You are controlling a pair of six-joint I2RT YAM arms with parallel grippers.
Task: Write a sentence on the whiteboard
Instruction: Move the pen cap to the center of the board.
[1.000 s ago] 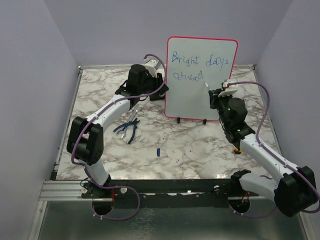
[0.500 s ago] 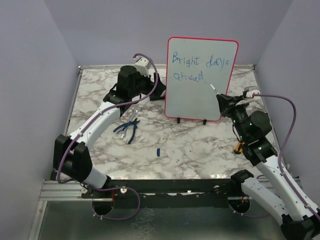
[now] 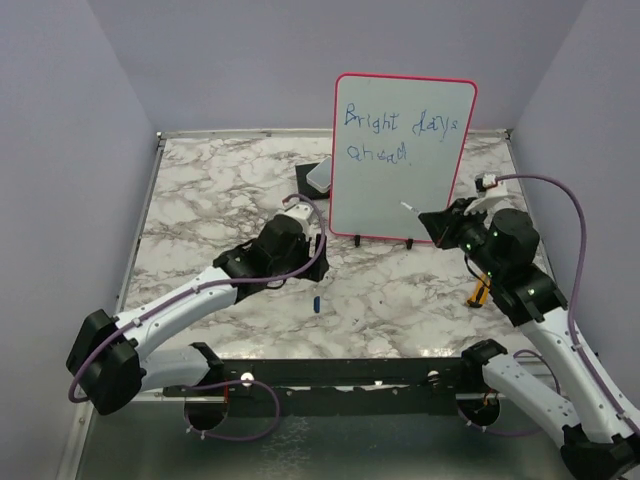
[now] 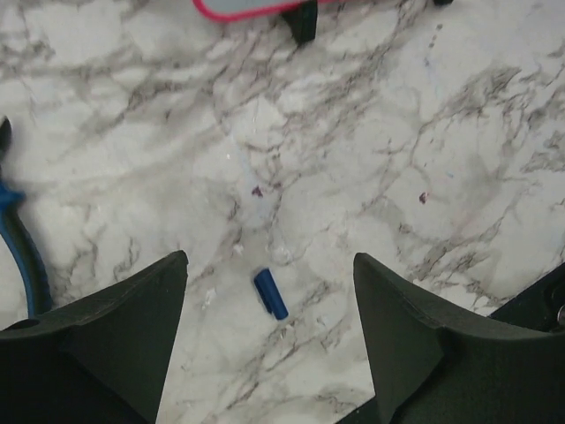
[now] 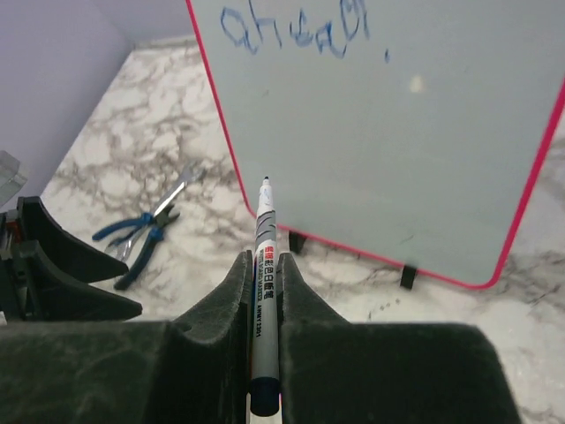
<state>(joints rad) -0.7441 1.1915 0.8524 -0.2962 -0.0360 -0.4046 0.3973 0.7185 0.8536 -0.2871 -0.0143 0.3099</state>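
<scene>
The whiteboard (image 3: 400, 190) stands upright at the back middle of the table on small black feet, with a red-pink frame. The sentence (image 3: 398, 135) "Bright days ahead" is written on it in blue, in two lines. My right gripper (image 3: 440, 222) (image 5: 265, 258) is shut on a white marker (image 5: 263, 225). Its uncapped tip points toward the board's lower part, a little off the surface. My left gripper (image 3: 290, 260) (image 4: 269, 258) hangs open over the table in front of the board. A small blue cap (image 4: 271, 293) (image 3: 316, 302) lies on the marble below its jaws, untouched.
Blue-handled pliers (image 5: 141, 231) lie left of the board, mostly under my left arm in the top view. An eraser block (image 3: 320, 175) sits behind the board's left edge. An orange object (image 3: 478, 292) lies by my right arm. Walls enclose the marble table (image 3: 200, 190).
My left gripper has let go at the board's left edge, opened, and swung back toward the near middle above the cap. My right gripper drew the marker down and away from the writing.
</scene>
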